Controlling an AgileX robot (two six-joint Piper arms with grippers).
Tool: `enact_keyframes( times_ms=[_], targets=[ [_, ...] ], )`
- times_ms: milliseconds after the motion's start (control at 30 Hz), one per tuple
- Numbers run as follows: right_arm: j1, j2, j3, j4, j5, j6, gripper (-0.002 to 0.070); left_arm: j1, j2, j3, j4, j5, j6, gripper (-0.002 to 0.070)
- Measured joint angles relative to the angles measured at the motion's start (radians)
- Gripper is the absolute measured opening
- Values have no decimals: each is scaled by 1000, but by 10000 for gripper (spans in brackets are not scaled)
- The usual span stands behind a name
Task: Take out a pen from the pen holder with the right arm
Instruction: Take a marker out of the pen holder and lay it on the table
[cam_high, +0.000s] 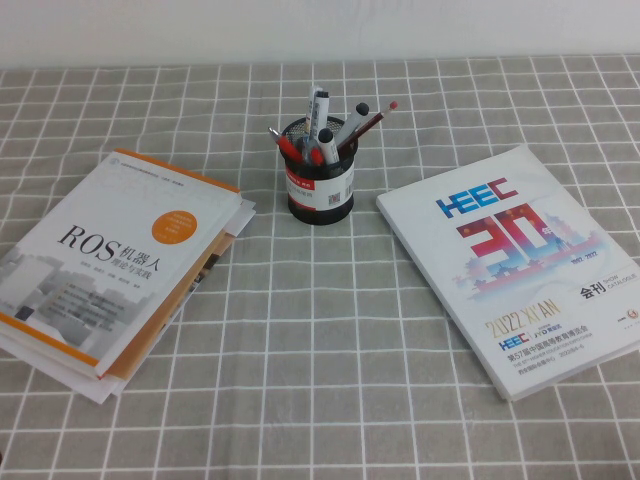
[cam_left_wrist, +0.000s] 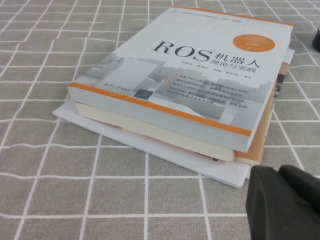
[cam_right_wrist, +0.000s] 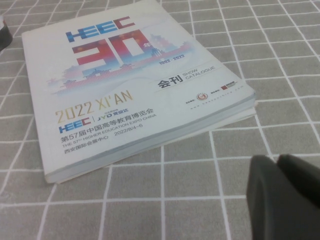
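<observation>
**Pens in the cup, both tools pinched shut**

The left tool (cam_left_wrist: 279, 172) hangs narrow, tips together, with the book stack (cam_high: 120, 260) just ahead of it. The pen holder (cam_high: 321, 185) stands on the bench (cam_high: 330, 380), ahead and to the left of the right tool (cam_right_wrist: 277, 162), beyond the catalogue (cam_high: 520, 260) lying just before that tool's closed, empty tips. The pens look light, stiff and slick. I'd grip the tall white marker (cam_high: 318, 105) high on its barrel, clear of its neighbours.
</observation>
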Motion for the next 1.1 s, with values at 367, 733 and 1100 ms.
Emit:
enact_keyframes(
  times_ms=[367, 733, 1100],
  targets=[
    [0, 0, 0, 180, -134, 0, -13, 0, 0, 0, 0, 0, 0, -3],
    [0, 0, 0, 487, -352, 0, -13, 0, 0, 0, 0, 0, 0, -3],
    [0, 3, -42, 549, -278, 0, -13, 0, 0, 0, 0, 0, 0, -3]
  ],
)
